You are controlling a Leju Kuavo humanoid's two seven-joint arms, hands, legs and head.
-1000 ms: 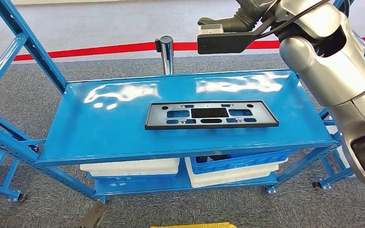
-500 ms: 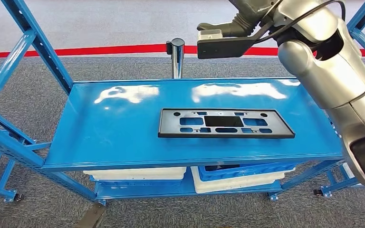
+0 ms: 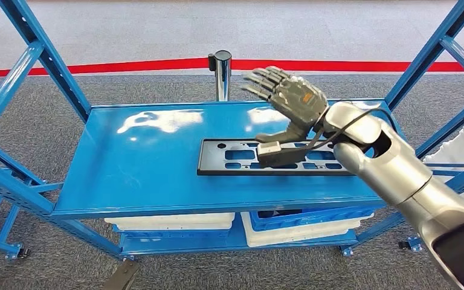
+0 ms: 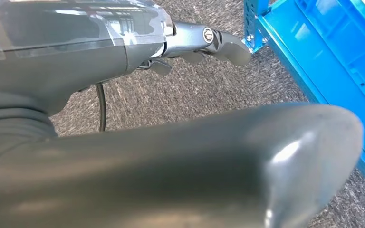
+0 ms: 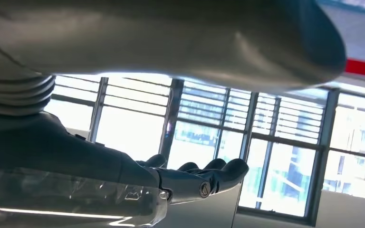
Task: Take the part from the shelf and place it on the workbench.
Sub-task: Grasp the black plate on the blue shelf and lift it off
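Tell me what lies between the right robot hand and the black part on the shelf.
Nothing: in the head view the right robot hand hovers open above the black part, with bare air between.

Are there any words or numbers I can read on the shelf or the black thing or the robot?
None can be read.
Flat black plastic part with cut-out holes: no words or numbers show.
Glossy blue metal shelf: only glare, no label.
Grey right hand, held open above the part: a small orange-looking mark on its back, too small to read.
Grey left hand: no writing shows.

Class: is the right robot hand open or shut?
Open: the right robot hand hovers above the black part, fingers spread, holding nothing.
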